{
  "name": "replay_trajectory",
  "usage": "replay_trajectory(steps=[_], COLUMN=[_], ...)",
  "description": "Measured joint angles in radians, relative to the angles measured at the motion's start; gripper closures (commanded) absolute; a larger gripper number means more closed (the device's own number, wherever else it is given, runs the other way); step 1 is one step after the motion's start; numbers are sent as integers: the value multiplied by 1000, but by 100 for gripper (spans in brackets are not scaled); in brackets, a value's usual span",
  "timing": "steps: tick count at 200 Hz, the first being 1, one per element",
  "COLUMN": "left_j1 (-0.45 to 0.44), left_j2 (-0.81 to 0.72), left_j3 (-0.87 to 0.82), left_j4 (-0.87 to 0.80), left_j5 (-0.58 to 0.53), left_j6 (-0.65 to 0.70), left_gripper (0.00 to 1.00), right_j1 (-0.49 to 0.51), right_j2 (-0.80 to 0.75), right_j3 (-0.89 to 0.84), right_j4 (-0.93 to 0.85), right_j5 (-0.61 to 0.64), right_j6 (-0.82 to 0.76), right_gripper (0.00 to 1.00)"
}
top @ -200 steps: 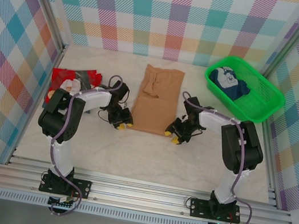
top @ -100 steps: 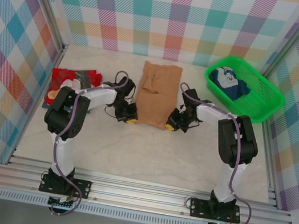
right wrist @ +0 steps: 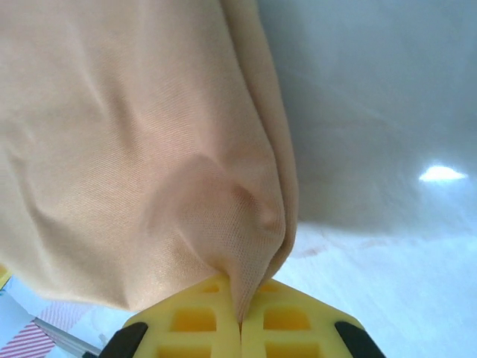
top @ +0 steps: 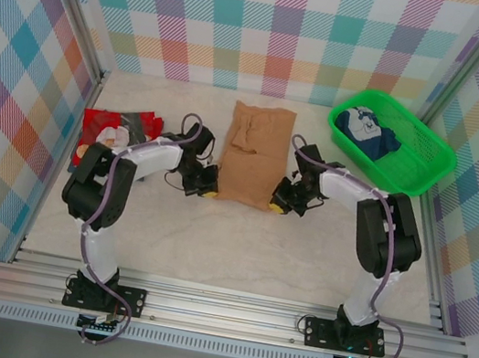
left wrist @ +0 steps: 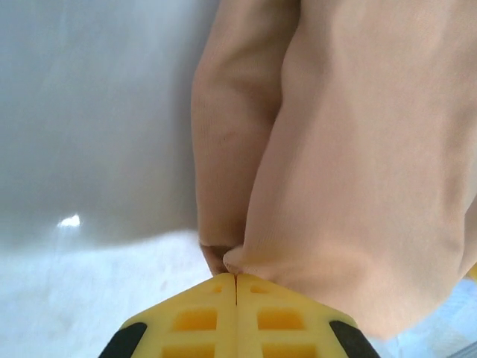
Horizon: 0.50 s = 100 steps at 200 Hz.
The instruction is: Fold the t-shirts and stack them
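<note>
The tan-brown t-shirt (top: 254,149) lies as a long folded strip in the middle of the table. My left gripper (top: 206,194) is at its near left corner and my right gripper (top: 277,207) at its near right corner. Seen from the left wrist, the yellow jaws of the left gripper (left wrist: 236,277) are pressed together, with the tan cloth (left wrist: 350,164) bunched at their tips. Seen from the right wrist, the right gripper (right wrist: 241,317) is shut with a fold of the tan cloth (right wrist: 134,149) pinched between its jaws. The red t-shirt (top: 114,129) lies folded at the far left.
A green mesh basket (top: 422,169) stands at the back right with a blue-and-white garment (top: 368,132) inside. Checked walls close in the table on three sides. Bare tabletop (top: 236,253) stretches between the shirt and the arm bases.
Both grippers have moved inward to the tan shirt's near corners and closed on the cloth. The shirt's near hem has drawn slightly away from the arm bases.
</note>
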Motion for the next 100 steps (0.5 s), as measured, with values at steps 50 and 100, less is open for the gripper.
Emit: replay_trajectory(steps=[50,100], left_j1=[-108,-232], left_j2=[-259,-562], left_j3=[-229,-350], left_j4=[-40,-152], left_j5=[8,22], left_j6=[-11,-68], left_gripper=[100,100], right_j1=[73,164], right_j2=[-137,-397], right_j3=[-109,-268], right_j4=[-99,-244], right_j5=[-8,-67], right_j6=[-50,-31], right_gripper=[100,100])
